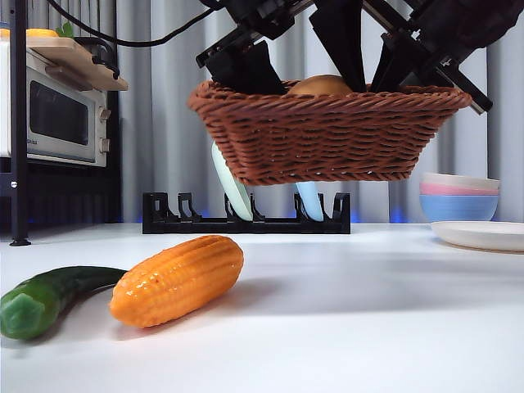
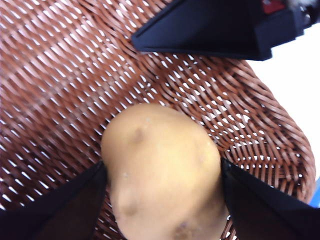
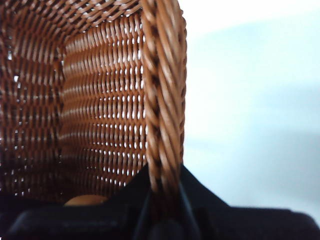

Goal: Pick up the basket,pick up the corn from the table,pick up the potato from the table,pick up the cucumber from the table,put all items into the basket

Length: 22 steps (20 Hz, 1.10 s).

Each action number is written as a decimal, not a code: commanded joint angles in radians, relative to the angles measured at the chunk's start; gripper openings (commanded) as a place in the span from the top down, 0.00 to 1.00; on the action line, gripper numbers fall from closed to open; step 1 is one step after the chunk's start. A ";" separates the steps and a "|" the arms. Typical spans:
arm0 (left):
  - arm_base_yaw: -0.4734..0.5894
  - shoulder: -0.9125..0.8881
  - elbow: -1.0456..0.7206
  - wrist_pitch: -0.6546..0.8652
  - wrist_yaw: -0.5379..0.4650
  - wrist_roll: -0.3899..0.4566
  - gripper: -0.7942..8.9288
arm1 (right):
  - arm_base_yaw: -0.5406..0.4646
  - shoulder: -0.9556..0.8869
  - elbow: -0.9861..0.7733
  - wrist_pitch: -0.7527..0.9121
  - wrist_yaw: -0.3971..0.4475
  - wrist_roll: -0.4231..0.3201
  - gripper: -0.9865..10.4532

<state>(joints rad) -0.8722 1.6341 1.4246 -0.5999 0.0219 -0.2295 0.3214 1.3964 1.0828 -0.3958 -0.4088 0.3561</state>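
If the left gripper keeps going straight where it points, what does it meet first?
Likely the basket floor: the left gripper holds the potato just above the weave, though the gap is unclear.

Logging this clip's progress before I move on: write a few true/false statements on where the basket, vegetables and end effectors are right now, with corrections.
1. The basket is held in the air above the table. True.
2. The right end effector grips the basket's braided rim. True.
3. The potato lies on the table beside the corn. False: it is between the jaws of the left end effector, inside the basket.
4. The corn is already in the basket. False: it lies on the table.
5. The cucumber lies on the table next to the corn. True.
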 commanded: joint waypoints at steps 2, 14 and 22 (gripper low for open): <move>-0.007 -0.004 -0.010 0.002 0.008 -0.003 0.35 | 0.002 -0.007 0.005 0.021 -0.012 0.018 0.93; -0.005 -0.401 0.098 -0.400 -0.211 0.050 0.35 | -0.005 -0.007 0.005 0.021 -0.012 0.010 0.93; 0.011 -0.493 0.014 -0.727 -0.280 -0.075 0.38 | -0.033 -0.010 0.005 0.021 -0.012 0.009 0.93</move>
<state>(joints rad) -0.8646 1.1389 1.4590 -1.3266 -0.2535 -0.2672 0.2924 1.3964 1.0828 -0.3950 -0.4114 0.3557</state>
